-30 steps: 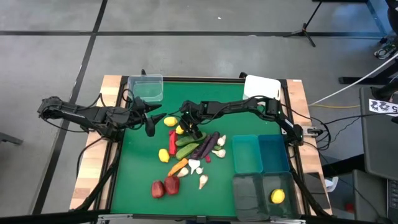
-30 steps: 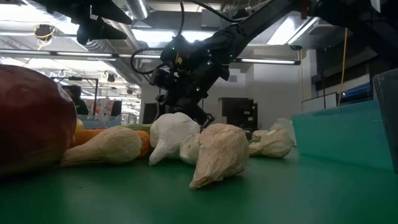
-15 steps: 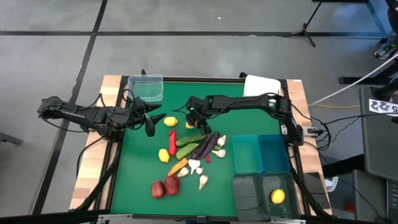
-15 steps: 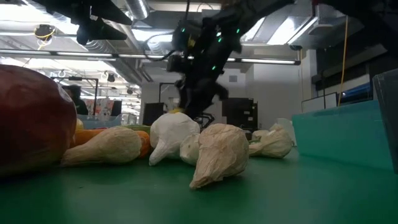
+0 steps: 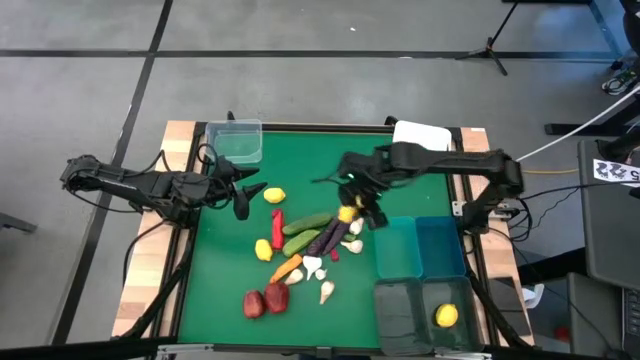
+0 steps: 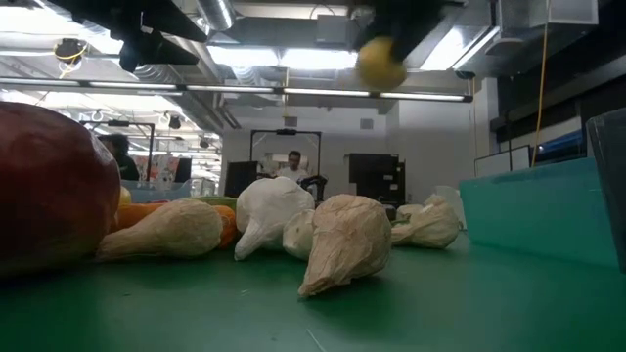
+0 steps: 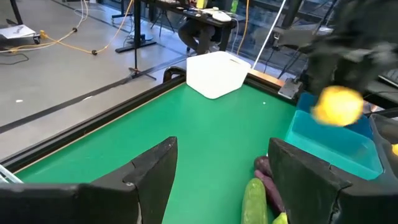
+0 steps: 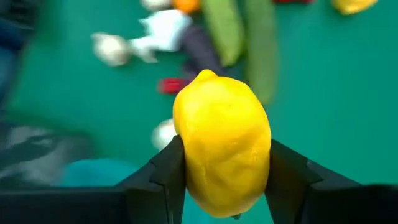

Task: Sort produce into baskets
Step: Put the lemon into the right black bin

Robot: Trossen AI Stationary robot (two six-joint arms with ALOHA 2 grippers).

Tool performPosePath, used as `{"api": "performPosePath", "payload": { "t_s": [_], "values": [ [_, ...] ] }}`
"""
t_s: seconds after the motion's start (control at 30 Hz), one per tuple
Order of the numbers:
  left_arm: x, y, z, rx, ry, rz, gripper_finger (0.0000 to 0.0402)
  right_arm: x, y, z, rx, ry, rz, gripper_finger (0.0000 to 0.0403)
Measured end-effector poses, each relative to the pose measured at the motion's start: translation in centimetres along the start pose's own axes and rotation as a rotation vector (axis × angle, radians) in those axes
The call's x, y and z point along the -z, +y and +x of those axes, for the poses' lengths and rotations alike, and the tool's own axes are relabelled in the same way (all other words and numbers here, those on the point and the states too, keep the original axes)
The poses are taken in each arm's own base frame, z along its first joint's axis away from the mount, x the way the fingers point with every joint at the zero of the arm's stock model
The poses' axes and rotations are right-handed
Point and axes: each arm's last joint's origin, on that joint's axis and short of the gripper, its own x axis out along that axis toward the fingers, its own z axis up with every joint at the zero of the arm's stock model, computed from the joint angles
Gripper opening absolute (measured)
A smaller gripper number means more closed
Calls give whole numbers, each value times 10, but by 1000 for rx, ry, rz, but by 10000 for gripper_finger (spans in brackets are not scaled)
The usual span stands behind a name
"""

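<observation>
Right claw (image 8: 222, 180) clamps a yellow lemon (image 8: 221, 142) across its middle, lifted above the tabletop (image 5: 230, 270) near the teal baskets (image 5: 420, 247). Lemon looks light, rigid, smooth; mid-body grip suits. Left claw (image 7: 221, 171) open, empty, waiting.

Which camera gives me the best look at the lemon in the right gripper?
Right wrist view: the lemon fills the frame, clamped between both fingers. High view shows it small, low view blurred overhead, left wrist view blurred near the teal basket.
</observation>
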Motion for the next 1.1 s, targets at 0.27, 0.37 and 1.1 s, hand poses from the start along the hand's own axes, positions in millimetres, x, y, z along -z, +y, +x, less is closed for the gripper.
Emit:
{"api": "performPosePath", "payload": {
  "t_s": [0.27,0.37,1.1],
  "values": [
    [0,0,0,0,0,-7,247,20,110,-25,-74,73,82,163],
    [0,0,0,0,-1,-8,247,35,148,-23,-28,113,149,163],
    [0,0,0,1,-1,-26,247,156,273,62,123,349,683,163]
  ]
}}
